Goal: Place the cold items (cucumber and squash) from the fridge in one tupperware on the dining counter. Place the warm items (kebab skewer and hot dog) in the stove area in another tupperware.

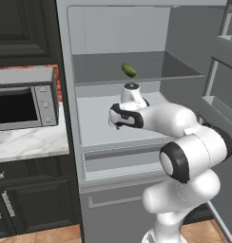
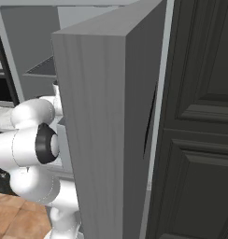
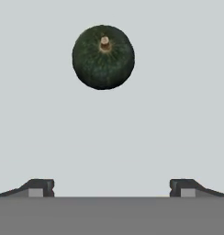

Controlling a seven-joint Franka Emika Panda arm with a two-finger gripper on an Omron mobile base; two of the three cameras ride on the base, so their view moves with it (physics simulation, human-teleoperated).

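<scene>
Hand view: gripper (image 3: 112, 188) spread wide, holding nothing, 2 fingertips (image 3: 40, 187) apart at the bottom. 1 dark green squash (image 3: 103, 57) ahead on bare pale shelf, open room all round. Left base view: 1 cucumber (image 1: 129, 70) on upper fridge shelf (image 1: 151, 71), near its front edge. 1 microwave (image 1: 24, 97) left of fridge.

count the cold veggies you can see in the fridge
2. The cucumber lies on the upper shelf. The squash sits on a pale surface, seen from above in the hand view. The arm may hide others.
</scene>
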